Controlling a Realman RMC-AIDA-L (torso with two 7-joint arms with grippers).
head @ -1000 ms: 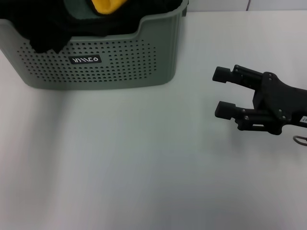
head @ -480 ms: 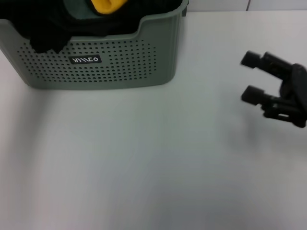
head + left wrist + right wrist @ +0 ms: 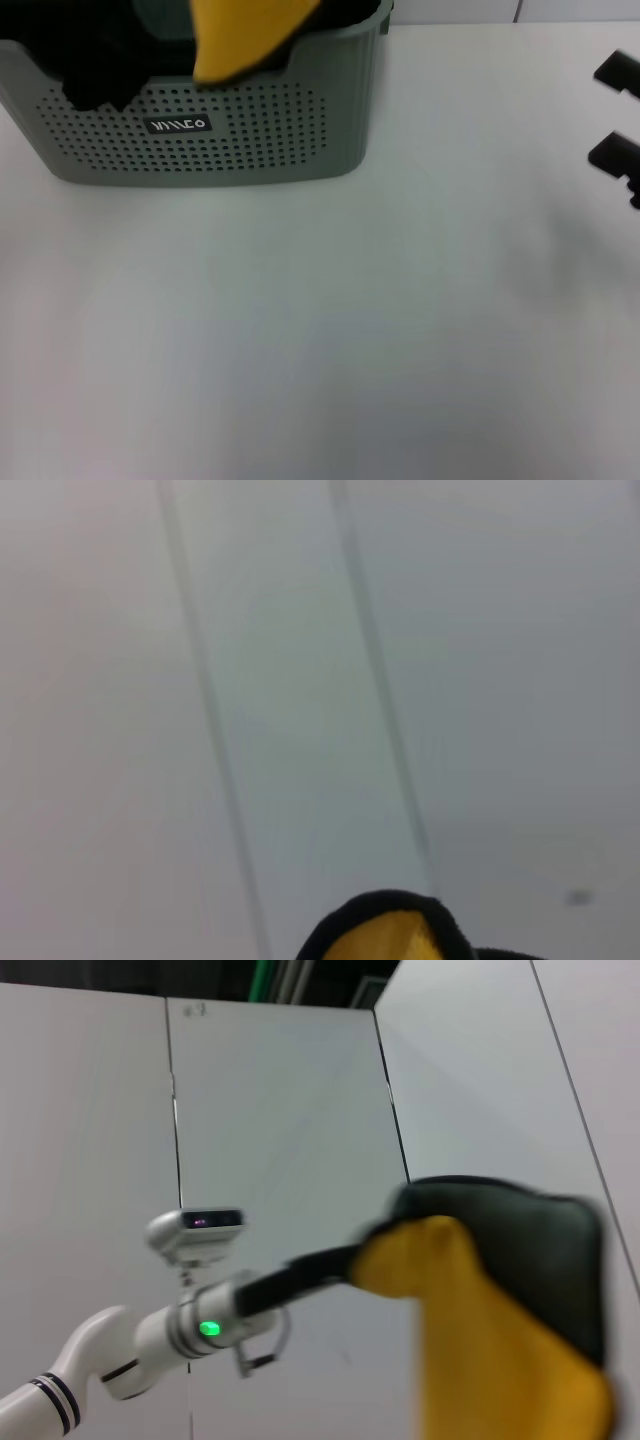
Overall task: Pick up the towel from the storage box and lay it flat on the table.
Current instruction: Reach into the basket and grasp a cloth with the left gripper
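The towel (image 3: 240,40) shows its yellow face and hangs down over the front rim of the storage box (image 3: 250,135) at the table's far left. In the right wrist view the towel (image 3: 490,1340) hangs lifted, yellow with a dark grey-green back, and my left gripper (image 3: 335,1265) is shut on its upper corner. The left wrist view shows only a yellow, black-hemmed bit of the towel (image 3: 385,940). My right gripper (image 3: 625,115) is open and empty over the table (image 3: 320,330) at the right edge of the head view.
A black cloth (image 3: 90,60) lies in the box and droops over its front left rim. A dark logo label (image 3: 178,125) is on the box front. A white panelled wall stands behind the table.
My right gripper has moved right, almost out of the head view. The yellow towel has come up out of the box and now hangs over its front rim.
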